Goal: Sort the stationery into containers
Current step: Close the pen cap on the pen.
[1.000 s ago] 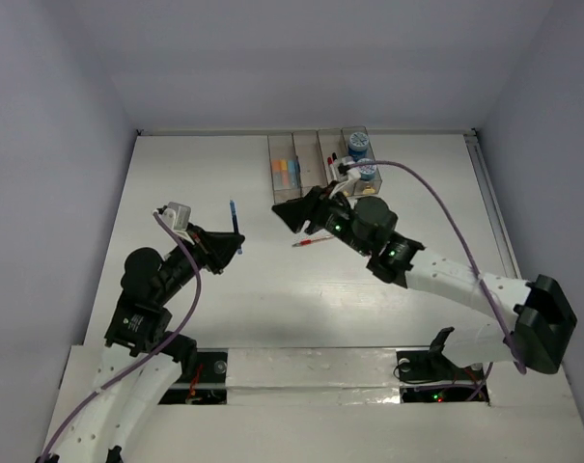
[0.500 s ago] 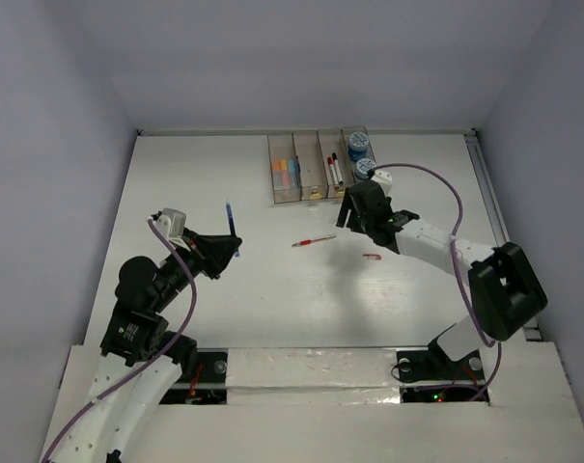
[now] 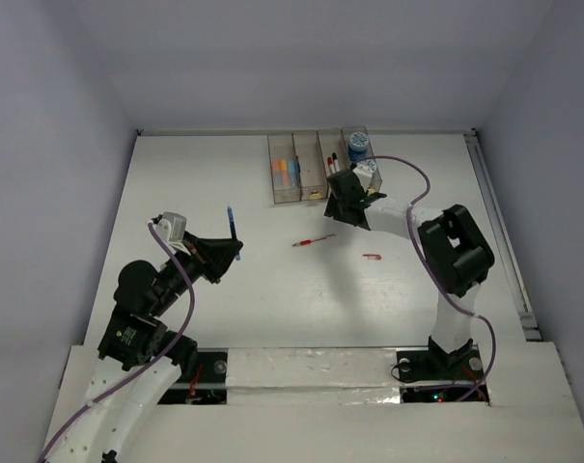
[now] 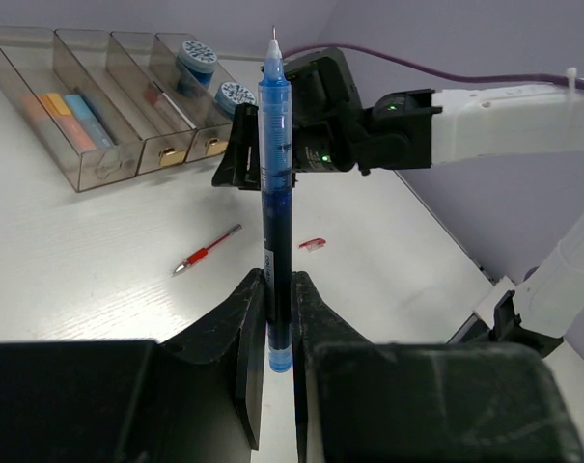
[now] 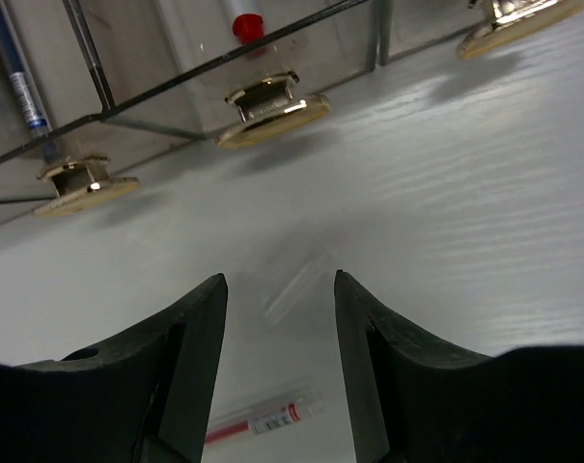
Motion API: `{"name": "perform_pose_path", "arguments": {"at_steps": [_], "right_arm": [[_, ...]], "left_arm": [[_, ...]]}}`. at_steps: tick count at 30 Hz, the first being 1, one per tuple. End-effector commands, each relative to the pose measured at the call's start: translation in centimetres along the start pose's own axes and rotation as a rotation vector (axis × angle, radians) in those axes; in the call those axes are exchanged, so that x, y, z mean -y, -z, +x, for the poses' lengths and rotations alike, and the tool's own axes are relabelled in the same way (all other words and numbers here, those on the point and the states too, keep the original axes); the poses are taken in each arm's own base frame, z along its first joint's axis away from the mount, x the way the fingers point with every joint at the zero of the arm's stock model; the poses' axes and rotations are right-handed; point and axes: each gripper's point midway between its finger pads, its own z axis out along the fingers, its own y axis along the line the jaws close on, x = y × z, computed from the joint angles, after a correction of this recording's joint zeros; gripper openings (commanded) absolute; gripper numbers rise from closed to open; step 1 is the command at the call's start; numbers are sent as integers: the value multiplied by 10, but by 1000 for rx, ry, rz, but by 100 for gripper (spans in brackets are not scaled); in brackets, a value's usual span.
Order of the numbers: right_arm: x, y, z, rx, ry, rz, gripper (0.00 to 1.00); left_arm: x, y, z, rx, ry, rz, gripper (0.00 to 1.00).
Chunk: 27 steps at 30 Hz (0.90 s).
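While the left gripper [image 4: 277, 289] is clamped on the lower end of a blue pen [image 4: 275, 193], the pen is held clear of the table [image 3: 205, 174]. In the left wrist view its long axis runs 6 to 12 o'clock, with the fine tip at 12. From above, the same axis is seen, the tip pointing away from the arm bases.

The right gripper [image 5: 279, 282] is spread wide and nothing is gripped. It is stationed just at 6 o'clock of the bins [image 3: 283, 195], which sit at the table's 12 o'clock edge. A small clear piece [image 5: 296, 285] is seen on the table through the gap between the fingers; contact cannot be told.

A red pen [image 3: 314, 240] lies flat on the table at 7 o'clock of the right gripper, its axis running roughly 8 to 2 o'clock. A small red piece [image 3: 372, 257] lies at 4 o'clock of it, apart.
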Motion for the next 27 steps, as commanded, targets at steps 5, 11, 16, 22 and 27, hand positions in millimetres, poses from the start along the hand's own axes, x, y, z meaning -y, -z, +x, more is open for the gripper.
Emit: {"name": "perform_pose_path", "arguments": {"at_steps": [5,11,16,22,27], "right_arm": [[-13,-21,-12,17,-62,13,49],[-4,-28,0,-20,-4,52,36],[9,-29,14,-84,119,88,40],[8,-23,23,-141,221,42,50],[10,-20,27,-198,307,41,48]], "left_arm": [[9,4,-12,49,-33,30,0],[11,4,-11,45,-34,38,0],[11,5,-11,46,-35,38,0],[10,4,-11,44,-34,36,0],[9,3,-10,39,-29,33,0]]}}
